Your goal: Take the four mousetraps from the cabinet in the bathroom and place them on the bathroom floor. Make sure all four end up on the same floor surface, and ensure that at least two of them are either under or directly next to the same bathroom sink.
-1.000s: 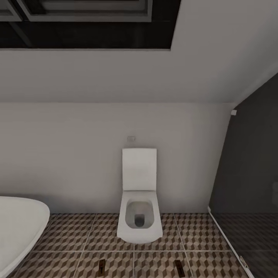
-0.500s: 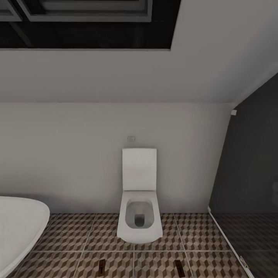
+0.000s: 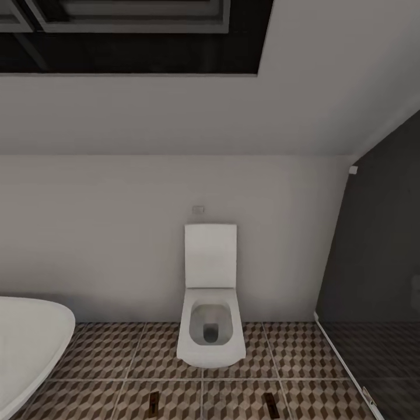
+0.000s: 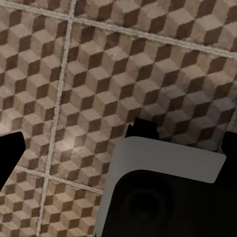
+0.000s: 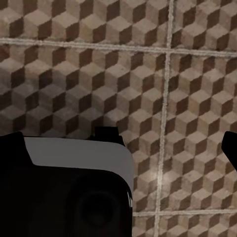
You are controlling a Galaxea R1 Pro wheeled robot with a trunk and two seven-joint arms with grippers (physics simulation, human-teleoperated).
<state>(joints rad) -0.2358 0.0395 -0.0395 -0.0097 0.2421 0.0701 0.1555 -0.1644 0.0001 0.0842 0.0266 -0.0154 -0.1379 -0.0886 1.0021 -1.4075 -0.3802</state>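
**Tiled bathroom, two traps down by the toilet**

Head view: pale wall under a sloped ceiling, with the cube-patterned bathroom floor (image 3: pixel 105 356) running along its foot. A white toilet (image 3: pixel 210 326) stands against the wall with its lid raised. The rim of a white bathtub (image 3: pixel 29 344) curves in at the left, and a dark glass partition (image 3: pixel 373 280) closes the right side. Two small brown mousetraps lie flat on the tiles in front of the toilet. One mousetrap (image 3: pixel 153 402) is toward the tub side and the other mousetrap (image 3: pixel 269 401) toward the partition side. They are well apart, and neither touches the toilet.

Left wrist view: the left gripper (image 4: pixel 118 148) points down at the same cube tiles. Its dark fingertips (image 4: pixel 10 153) sit at opposite edges of the picture, spread wide, with nothing held. A grey-and-black robot part lies below them.

Right wrist view: the right gripper (image 5: pixel 121 145) also faces the tiles. One fingertip (image 5: pixel 231 148) sits at the far edge and the other merges with a dark body part. They are set wide apart and hold nothing.
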